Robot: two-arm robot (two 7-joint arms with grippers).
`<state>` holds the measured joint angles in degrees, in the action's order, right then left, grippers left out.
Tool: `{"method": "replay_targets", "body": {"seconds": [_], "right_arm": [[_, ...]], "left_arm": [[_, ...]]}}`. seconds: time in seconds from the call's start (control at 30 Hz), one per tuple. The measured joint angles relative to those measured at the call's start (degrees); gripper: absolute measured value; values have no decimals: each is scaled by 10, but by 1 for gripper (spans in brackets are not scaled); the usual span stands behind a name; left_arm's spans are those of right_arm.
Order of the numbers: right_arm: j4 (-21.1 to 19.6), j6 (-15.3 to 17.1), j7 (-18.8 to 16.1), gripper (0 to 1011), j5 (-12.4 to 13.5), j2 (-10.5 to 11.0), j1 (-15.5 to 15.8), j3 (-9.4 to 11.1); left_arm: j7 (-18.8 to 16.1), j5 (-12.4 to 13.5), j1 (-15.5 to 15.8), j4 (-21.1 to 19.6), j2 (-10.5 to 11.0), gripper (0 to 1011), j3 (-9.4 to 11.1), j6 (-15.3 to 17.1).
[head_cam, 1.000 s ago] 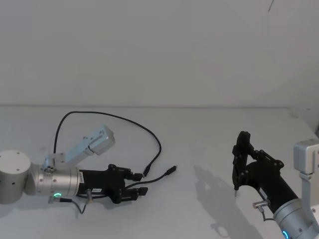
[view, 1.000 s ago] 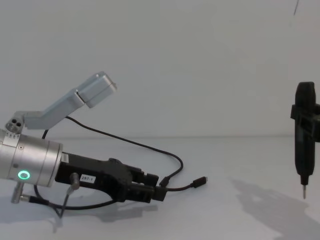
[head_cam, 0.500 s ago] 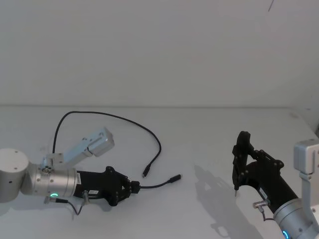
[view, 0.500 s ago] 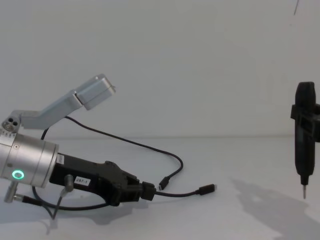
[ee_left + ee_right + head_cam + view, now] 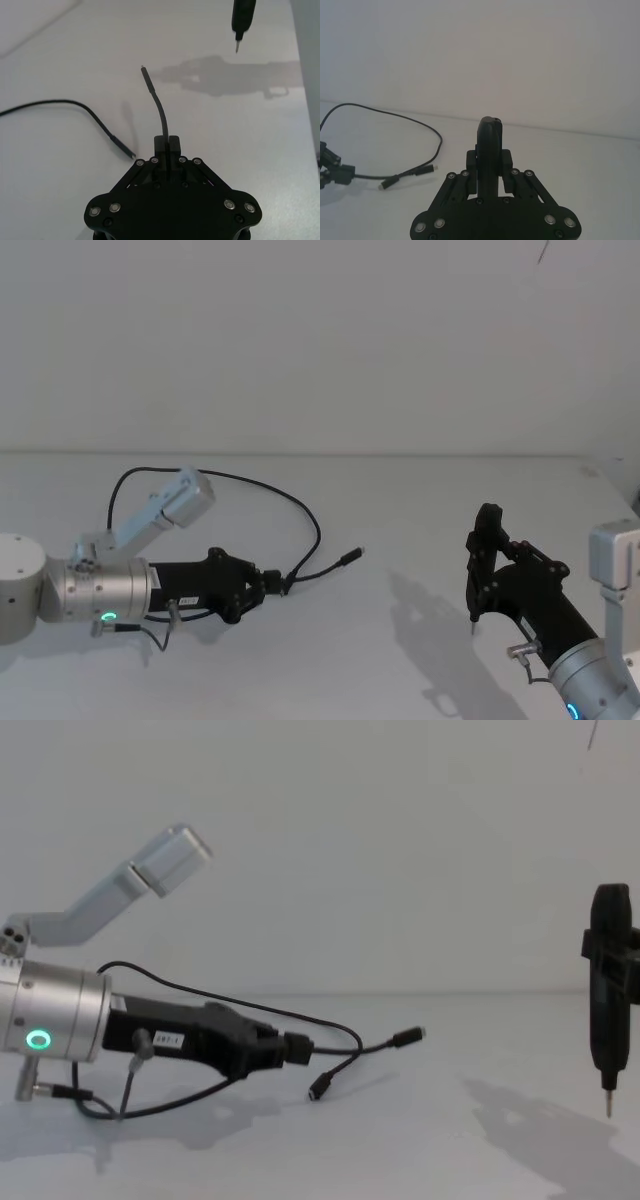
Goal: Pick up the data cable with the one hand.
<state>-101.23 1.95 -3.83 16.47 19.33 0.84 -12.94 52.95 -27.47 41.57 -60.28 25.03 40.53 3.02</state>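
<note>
Data cable [image 5: 296, 1047]: the cord just behind one plug is clamped in the left claw [image 5: 258, 585], raised off the counter [image 5: 420, 500]. One end is held out ahead of the left claw, its plug in the air. The other is just beside it, and the long cord between them is looped round behind it.
Left claw: shut tight on the cord, nearly level.
Surroundings: a pen-shaped tool [image 5: 487, 540] is gripped upright, tip down, in the closed right claw [image 5: 489, 160], well apart from the left claw.
Room: bare counter is seen between them and ahead of the left claw.
Change: since half a second ago the left claw has been raised, and the forward plug lifted with it.
</note>
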Motion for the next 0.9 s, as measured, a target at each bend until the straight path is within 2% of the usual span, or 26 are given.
{"method": "replay_targets", "body": {"seconds": [0.37,0.9], "right_arm": [[0,0,0,279,0,0,0,0],[-2,0,-2,279,1,-2,0,1]], "left_arm": [[22,-35,-7,-25,11,40,-12,15],[73,-62,-5,-47,26,40,-4,36]]}}
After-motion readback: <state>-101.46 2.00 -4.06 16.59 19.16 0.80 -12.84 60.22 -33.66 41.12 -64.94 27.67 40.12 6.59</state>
